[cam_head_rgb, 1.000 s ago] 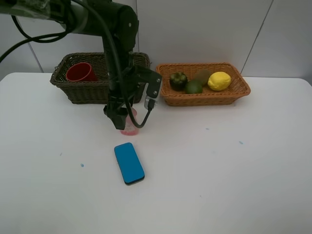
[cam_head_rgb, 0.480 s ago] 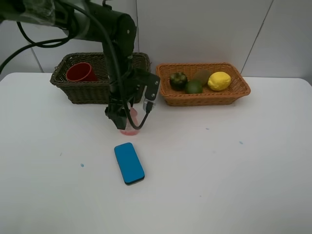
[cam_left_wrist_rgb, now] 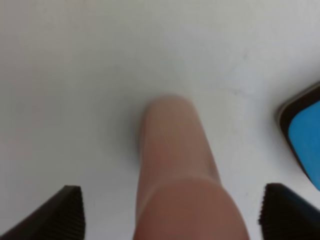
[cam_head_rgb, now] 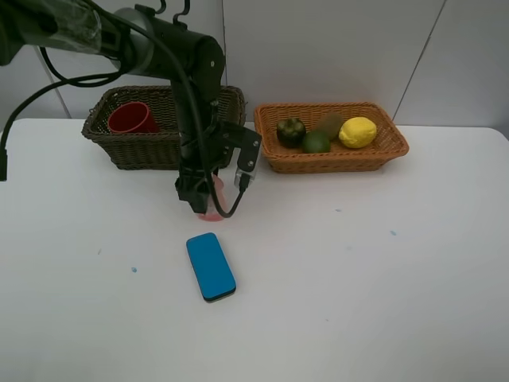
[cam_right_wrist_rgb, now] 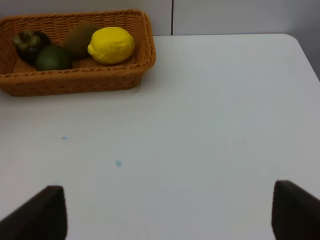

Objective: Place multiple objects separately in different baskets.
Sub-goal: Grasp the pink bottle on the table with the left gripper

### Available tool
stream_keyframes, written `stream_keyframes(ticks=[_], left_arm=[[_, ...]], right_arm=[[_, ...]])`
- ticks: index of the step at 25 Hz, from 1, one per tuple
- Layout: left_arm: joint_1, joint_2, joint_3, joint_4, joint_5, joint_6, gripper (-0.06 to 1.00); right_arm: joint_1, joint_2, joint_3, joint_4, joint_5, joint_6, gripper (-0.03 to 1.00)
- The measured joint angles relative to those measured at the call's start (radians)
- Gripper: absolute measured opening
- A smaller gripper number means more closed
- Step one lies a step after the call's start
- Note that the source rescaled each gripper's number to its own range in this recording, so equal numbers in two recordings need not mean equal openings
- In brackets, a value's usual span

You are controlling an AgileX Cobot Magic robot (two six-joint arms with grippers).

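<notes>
The pink bottle [cam_head_rgb: 212, 210] lies on the white table, and my left gripper [cam_head_rgb: 194, 199] points down over it. In the left wrist view the bottle [cam_left_wrist_rgb: 172, 150] lies between the two fingers [cam_left_wrist_rgb: 67, 212], which stand apart from it, so the gripper is open. The blue flat block [cam_head_rgb: 211, 266] lies just in front, and its corner [cam_left_wrist_rgb: 305, 140] shows beside the gripper. The red cup [cam_head_rgb: 132, 118] is in the dark basket [cam_head_rgb: 119, 150]. The orange basket [cam_head_rgb: 342, 161] holds the mangosteen [cam_head_rgb: 290, 130], lime [cam_head_rgb: 315, 142], kiwi [cam_head_rgb: 330, 123] and lemon [cam_head_rgb: 358, 132]. My right gripper [cam_right_wrist_rgb: 170, 212] is open and holds nothing.
Both baskets stand side by side at the table's back edge against the wall. The right wrist view shows the orange basket [cam_right_wrist_rgb: 75, 82] with the lemon [cam_right_wrist_rgb: 111, 45] at the far side, and bare white table between it and the gripper.
The left arm's elbow has dropped while its gripper stays over the pink bottle. The blue block, the baskets and their contents have not moved.
</notes>
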Motion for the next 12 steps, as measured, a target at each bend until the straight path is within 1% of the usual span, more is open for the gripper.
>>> stream_keyframes(ticks=[2,4,12], left_arm=[[0.0,0.0,0.0,0.002,0.006,0.001,0.39],[0.0,0.0,0.0,0.009,0.011,0.001,0.41],[0.0,0.0,0.0,0.016,0.013,0.001,0.41]], right_arm=[[0.0,0.0,0.0,0.0,0.0,0.0,0.87],[0.0,0.0,0.0,0.0,0.0,0.0,0.87],[0.0,0.0,0.0,0.0,0.0,0.0,0.87]])
